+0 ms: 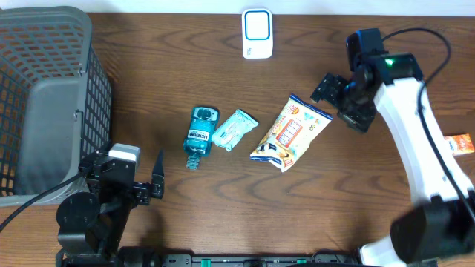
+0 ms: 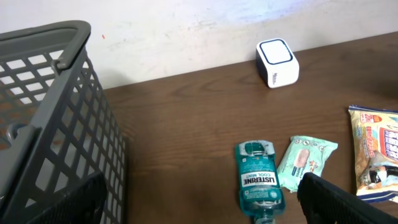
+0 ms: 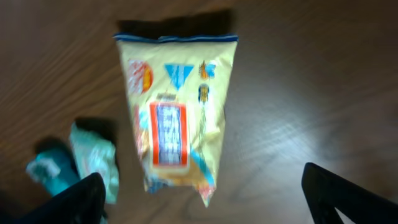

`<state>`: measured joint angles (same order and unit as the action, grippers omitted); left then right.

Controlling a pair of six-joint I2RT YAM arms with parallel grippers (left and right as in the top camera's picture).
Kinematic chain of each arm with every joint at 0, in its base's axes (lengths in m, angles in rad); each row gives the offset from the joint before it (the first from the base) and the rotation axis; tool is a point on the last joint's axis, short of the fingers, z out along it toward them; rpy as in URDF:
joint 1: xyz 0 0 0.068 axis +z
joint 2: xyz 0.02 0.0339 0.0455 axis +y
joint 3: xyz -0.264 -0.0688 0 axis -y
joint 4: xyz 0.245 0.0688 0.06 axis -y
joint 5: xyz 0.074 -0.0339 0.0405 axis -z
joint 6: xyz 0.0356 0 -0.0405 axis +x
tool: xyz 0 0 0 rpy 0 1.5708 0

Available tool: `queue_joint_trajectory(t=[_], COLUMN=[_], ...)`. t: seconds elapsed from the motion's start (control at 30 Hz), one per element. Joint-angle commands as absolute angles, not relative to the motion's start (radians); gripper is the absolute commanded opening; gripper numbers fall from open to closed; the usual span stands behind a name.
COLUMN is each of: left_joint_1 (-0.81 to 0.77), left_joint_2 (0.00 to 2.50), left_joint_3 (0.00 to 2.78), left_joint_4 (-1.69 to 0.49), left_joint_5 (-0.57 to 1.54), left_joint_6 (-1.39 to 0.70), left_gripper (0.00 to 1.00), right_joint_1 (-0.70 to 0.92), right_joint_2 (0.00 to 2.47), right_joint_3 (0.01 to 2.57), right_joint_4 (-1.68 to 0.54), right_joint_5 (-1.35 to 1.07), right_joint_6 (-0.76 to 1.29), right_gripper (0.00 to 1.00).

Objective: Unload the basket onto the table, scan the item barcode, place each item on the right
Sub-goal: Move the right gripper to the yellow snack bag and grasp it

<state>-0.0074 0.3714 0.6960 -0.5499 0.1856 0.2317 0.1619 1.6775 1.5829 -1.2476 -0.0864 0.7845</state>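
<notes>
Yellow snack bag [image 3: 177, 112] lies flat, its top edge blue.

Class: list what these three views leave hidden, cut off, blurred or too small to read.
Snack bag, right wrist: print blurred; no barcode readable.
Orange packet, overhead: left end hidden by right arm.
Mouthwash bottle, left wrist: cap end cut off by bottom edge.
Scanner, overhead: markings too small.

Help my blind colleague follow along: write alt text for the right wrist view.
A yellow snack bag lies flat on a dark wooden table, seen from above between two dark fingers spread wide. A pale green packet and a teal bottle sit at lower left.
</notes>
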Motion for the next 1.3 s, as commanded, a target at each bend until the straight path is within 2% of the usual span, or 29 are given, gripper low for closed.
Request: queue_joint_trajectory(t=[0.0,0.2,0.37,0.57,0.83,0.97,1.27], left_joint_1=[-0.008,-0.008,-0.008,-0.008,-0.008,-0.008,-0.008], left_joint_2=[0.371,0.371,0.371,0.371,0.371,0.371,0.371], left_joint_3=[0.701,0.701,0.701,0.701,0.701,0.701,0.701], left_joint_4=[-0.546,-0.546,-0.546,-0.546,-0.546,-0.546,-0.546], left_joint_5=[0.199,0.199,0.199,0.199,0.199,0.199,0.199], left_joint_6=[0.223,0.223,0.223,0.223,0.223,0.223,0.223], left_gripper=[0.98,0.98,0.98,0.98,0.98,0.98,0.98], right_joint_1=[0.219,0.321,0.379,0.401,0.401,0.401,0.402], right_joint_2=[1.555,1.418,1.378,1.403,1.479,1.559,1.628], right_joint_3=[1.584,1.443,1.2,0.943,0.823,0.823,0.823], right_joint_4=[-1.276,-1.286,-1.182,-0.798,-0.392,-0.344,-0.35], right_joint_5=[0.067,0.303,0.334,0.275,0.145,0.046,0.029], right_joint_6=[0.778,0.928,1.152,1.113,0.936,0.923,0.902], right_gripper=[0.99,0.99,0.99,0.99,0.99,0.99,0.99])
